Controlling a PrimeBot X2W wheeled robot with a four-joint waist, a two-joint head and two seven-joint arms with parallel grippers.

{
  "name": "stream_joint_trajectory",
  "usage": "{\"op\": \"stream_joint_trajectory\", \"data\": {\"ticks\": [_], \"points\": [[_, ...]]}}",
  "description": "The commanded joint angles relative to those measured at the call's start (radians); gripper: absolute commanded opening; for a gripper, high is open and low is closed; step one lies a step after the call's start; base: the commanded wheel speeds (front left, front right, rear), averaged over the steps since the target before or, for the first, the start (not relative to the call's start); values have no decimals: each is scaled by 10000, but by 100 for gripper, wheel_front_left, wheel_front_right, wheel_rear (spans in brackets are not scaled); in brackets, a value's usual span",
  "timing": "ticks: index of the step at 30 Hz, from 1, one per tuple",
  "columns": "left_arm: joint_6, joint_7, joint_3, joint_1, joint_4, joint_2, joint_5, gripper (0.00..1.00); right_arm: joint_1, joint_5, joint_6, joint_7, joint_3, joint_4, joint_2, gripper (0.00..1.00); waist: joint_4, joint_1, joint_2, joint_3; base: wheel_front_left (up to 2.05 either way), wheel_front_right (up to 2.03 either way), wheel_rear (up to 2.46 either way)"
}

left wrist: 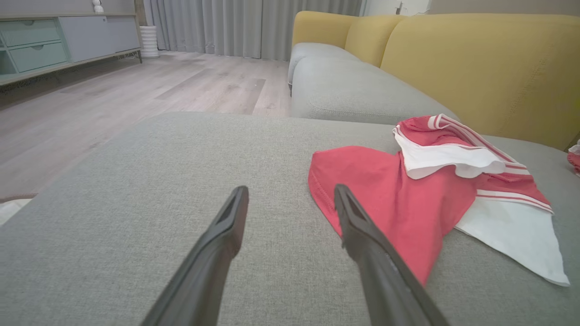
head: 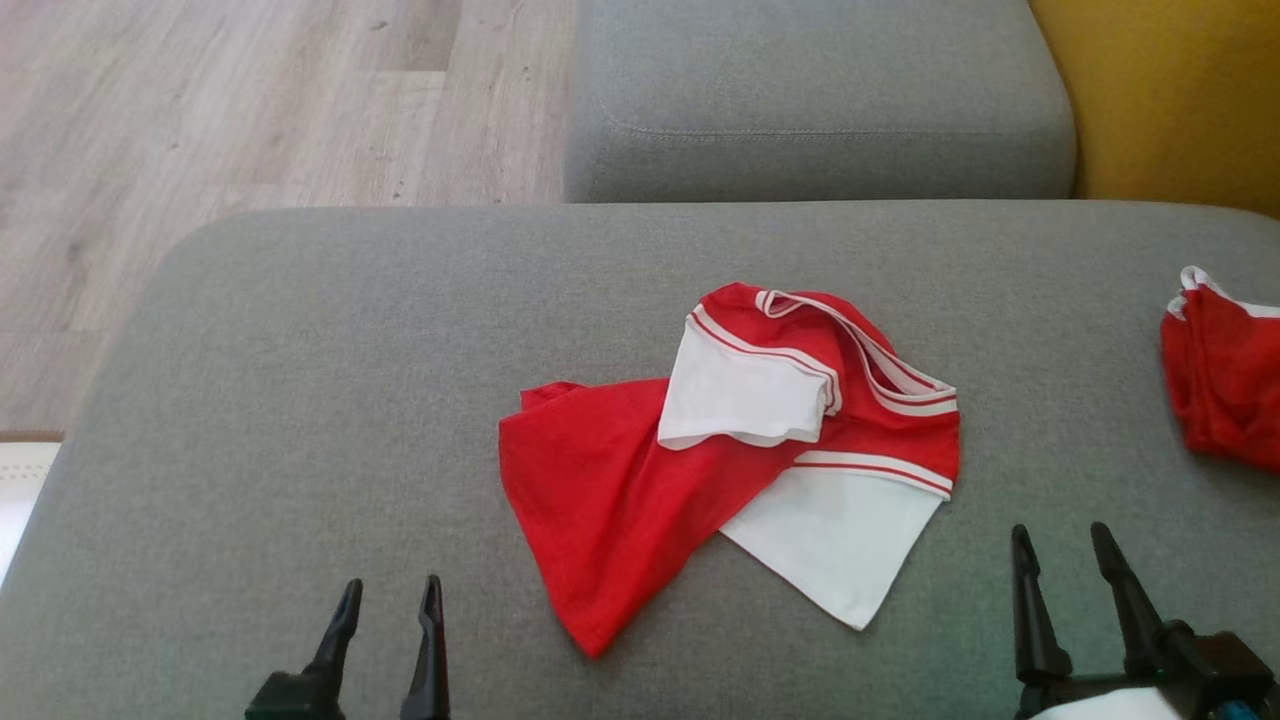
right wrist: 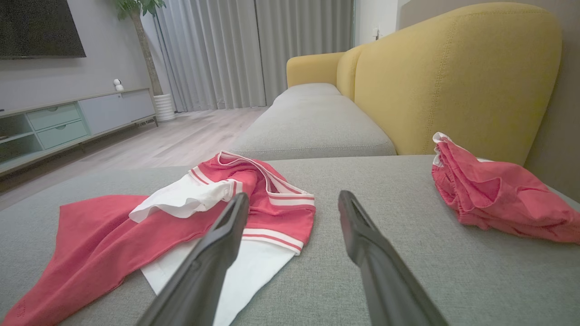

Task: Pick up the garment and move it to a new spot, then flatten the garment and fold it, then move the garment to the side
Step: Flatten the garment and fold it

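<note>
- Two grippers: left gripper [head: 392,585], right gripper [head: 1058,530]. Two garments.
- Red-and-white garment [head: 620,480] crumpled on grey cushion [head: 300,400], ahead, between both grippers, touching neither.
- A second garment [right wrist: 494,199], red, lies right of right gripper: right wrist view shows most of it, bunched near yellow backrest [right wrist: 453,81]; head view crops it.
- Both grippers spread wide, empty, fingers pointing forward.

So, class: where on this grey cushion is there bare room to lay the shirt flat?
Widest bare patch: the cushion left of the crumpled shirt, out to its floor-side edge. A narrower gap separates the shirt from the second red garment, crowding the right.
</note>
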Motion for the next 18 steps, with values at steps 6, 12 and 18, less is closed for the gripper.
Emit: {"op": "stream_joint_trajectory", "data": {"ticks": [6,12,18], "points": [[-707,-123,9,-605,85,-311,393,100,-335,-33,75,-109,383,-334,-72,100,-252,0,0,230,0,0,0],[-1644,395,-1423,-1749,2245,-501,453,100,-558,-69,75,-109,557,-335,-72,100,-884,0,0,639,0,0,0],[-1439,773,-1811,-2463,3400,-569,496,100,-676,-77,75,-109,580,-333,-72,100,-1350,0,0,943,0,0,0]]}}
